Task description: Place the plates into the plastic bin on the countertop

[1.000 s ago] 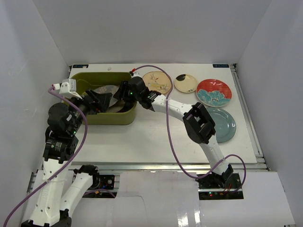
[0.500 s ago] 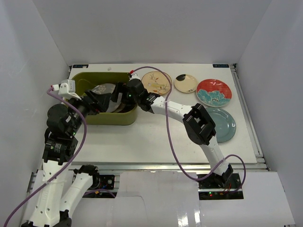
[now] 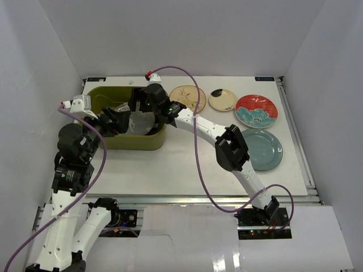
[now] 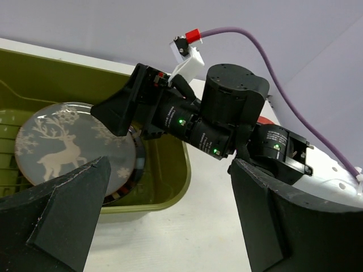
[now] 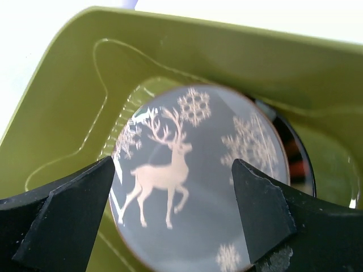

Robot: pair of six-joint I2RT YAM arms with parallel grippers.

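Observation:
The grey deer plate (image 5: 198, 175) lies loose in the olive plastic bin (image 5: 227, 51), on top of a dark-rimmed plate (image 5: 294, 156). My right gripper (image 5: 170, 209) hangs open just above the deer plate, its fingers apart on either side and not touching it. From above, the right gripper (image 3: 136, 103) is over the plastic bin (image 3: 96, 97). My left gripper (image 4: 170, 198) is open and empty high above the bin. On the countertop (image 3: 187, 161) lie the cream bird plate (image 3: 190, 97), small cream plate (image 3: 222, 100), red-teal plate (image 3: 256, 110) and pale blue plate (image 3: 265, 148).
White walls enclose the countertop on three sides. The right arm (image 3: 204, 129) stretches across the middle toward the bin, with its purple cable (image 3: 198, 164) looping over the table. The left arm (image 3: 76, 144) stands beside the bin's near left side.
My right gripper has opened and let go of the deer plate, which now lies flatter in the bin. The right wrist moved further left and back over the bin. The left gripper barely moved.

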